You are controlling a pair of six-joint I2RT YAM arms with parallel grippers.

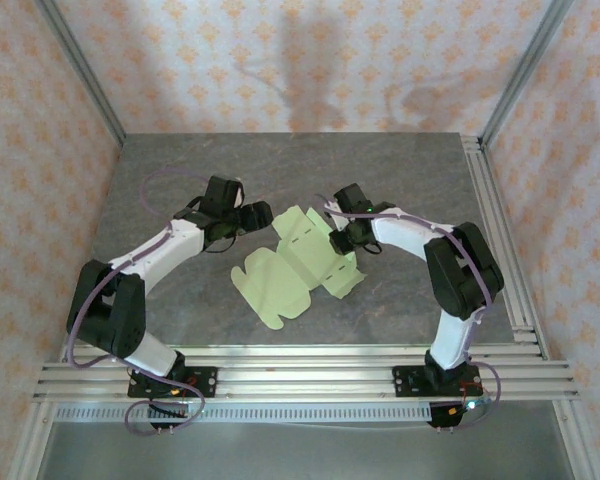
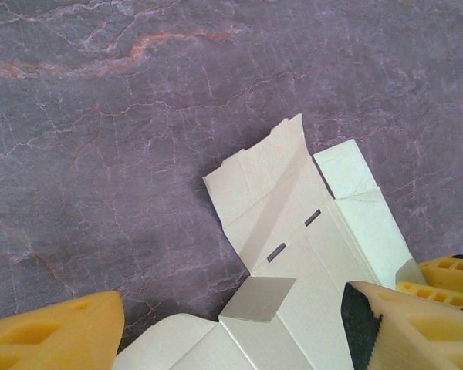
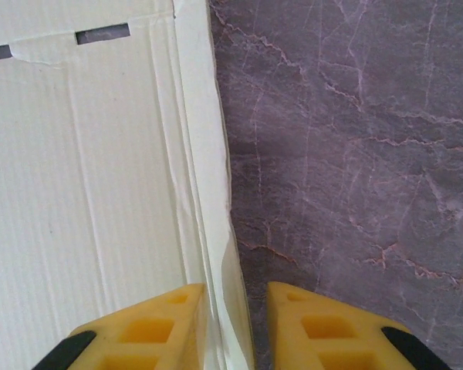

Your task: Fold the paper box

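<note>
The paper box (image 1: 295,265) is a pale yellow-green die-cut sheet lying mostly flat at the middle of the table, with tabs and flaps spread out. My left gripper (image 1: 248,216) hovers at the sheet's far left corner, open wide. In the left wrist view (image 2: 231,308) its yellow fingers straddle a raised grey-shaded flap of the paper box (image 2: 309,254). My right gripper (image 1: 338,238) sits on the sheet's right side. In the right wrist view (image 3: 235,297) a lifted side flap of the paper box (image 3: 85,193) stands between its fingers, against the left one, with a gap to the right one.
The dark grey stone-patterned tabletop (image 1: 180,160) extends around the sheet. Aluminium rails (image 1: 300,365) run along the near edge and the right side. Patterned walls close in the back and both sides.
</note>
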